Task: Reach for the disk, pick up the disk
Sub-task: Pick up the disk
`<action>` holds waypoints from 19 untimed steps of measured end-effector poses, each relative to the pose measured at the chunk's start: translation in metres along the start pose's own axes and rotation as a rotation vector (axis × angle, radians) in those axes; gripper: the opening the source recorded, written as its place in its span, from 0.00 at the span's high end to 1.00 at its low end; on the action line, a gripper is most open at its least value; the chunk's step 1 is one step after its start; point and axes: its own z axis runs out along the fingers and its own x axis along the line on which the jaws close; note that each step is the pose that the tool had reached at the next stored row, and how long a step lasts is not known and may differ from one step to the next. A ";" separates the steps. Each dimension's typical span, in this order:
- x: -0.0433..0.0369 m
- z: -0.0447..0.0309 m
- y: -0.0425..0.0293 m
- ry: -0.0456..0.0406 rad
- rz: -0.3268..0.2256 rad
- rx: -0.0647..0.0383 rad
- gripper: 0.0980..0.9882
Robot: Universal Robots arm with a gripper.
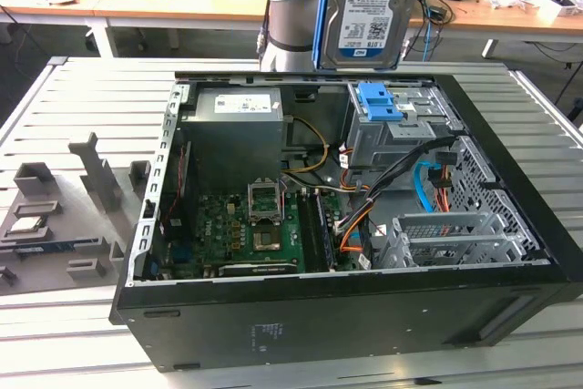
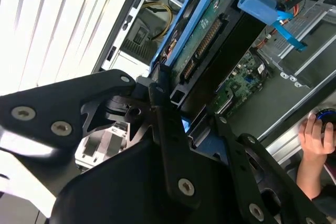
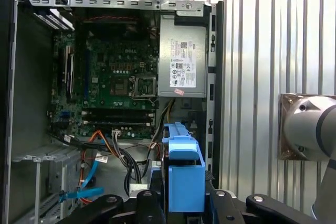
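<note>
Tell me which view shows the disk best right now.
The exterior view: the disk hangs above the open case, labelled face toward the camera. The second wrist view shows its connector edge, the first wrist view its blue carrier end-on.

We saw bright, even room light in the exterior view: the slatted table (image 1: 73,88) shone pale, the disk (image 1: 369,6) carried a mild sheen, and soft shadow filled the computer case (image 1: 319,316). In the second wrist view the table burned out to white glare, while the gripper (image 2: 181,111) stood dark against it. In the first wrist view the slats glared beside the case's shaded interior.
</note>
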 end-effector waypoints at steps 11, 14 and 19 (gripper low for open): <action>0.0056 0.0026 -0.0010 -0.0001 0.000 0.000 0.70; 0.0153 0.0046 0.0056 -0.0001 0.000 0.000 0.70; 0.0307 0.0071 0.0167 -0.0054 0.000 0.000 0.70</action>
